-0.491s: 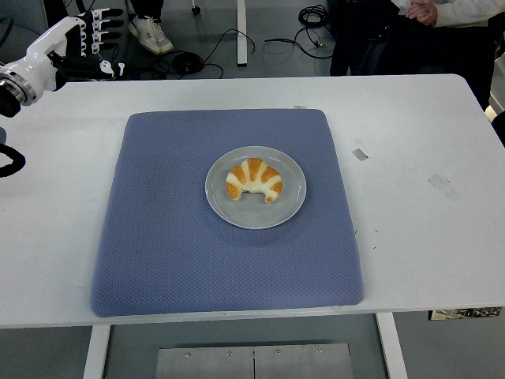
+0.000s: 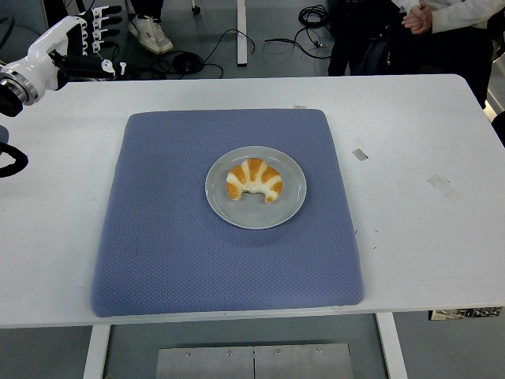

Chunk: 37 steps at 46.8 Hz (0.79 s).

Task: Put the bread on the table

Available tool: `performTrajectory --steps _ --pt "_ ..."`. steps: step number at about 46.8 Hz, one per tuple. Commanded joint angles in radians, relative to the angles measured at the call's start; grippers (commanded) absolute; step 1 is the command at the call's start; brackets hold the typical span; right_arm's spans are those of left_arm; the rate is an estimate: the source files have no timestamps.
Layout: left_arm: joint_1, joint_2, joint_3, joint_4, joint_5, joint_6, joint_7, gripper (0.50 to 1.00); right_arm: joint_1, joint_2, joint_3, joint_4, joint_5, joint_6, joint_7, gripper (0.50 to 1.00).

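A croissant-shaped bread (image 2: pixel 255 181), golden with pale stripes, lies on a grey round plate (image 2: pixel 292 201) in the middle of a blue mat (image 2: pixel 158 237). My left hand (image 2: pixel 93 39), white with black finger parts, hovers at the far left corner of the table, fingers spread and empty, well away from the bread. The right arm does not show.
The white table (image 2: pixel 426 237) has small tape marks (image 2: pixel 444 186) on its right side. Two people stand beyond the far edge, one with clasped hands (image 2: pixel 418 17) at top right, one shown only by shoes (image 2: pixel 151 33) at top left. Cables (image 2: pixel 229 39) lie on the floor behind.
My left hand has stayed in place. The person's clasped hands at top right moved down a little. The bread and plate have not moved.
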Motion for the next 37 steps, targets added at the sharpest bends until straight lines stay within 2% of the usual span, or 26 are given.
performTrajectory --steps 1,37 --pt "0.0 0.0 0.0 0.0 -0.002 0.006 0.0 0.965 -0.001 0.0 0.0 0.0 0.0 0.0 0.0 1.0" --pt "-0.032 -0.02 0.013 -0.006 0.016 0.002 0.02 0.945 0.0 0.0 0.0 0.0 0.0 0.0 0.0 1.0"
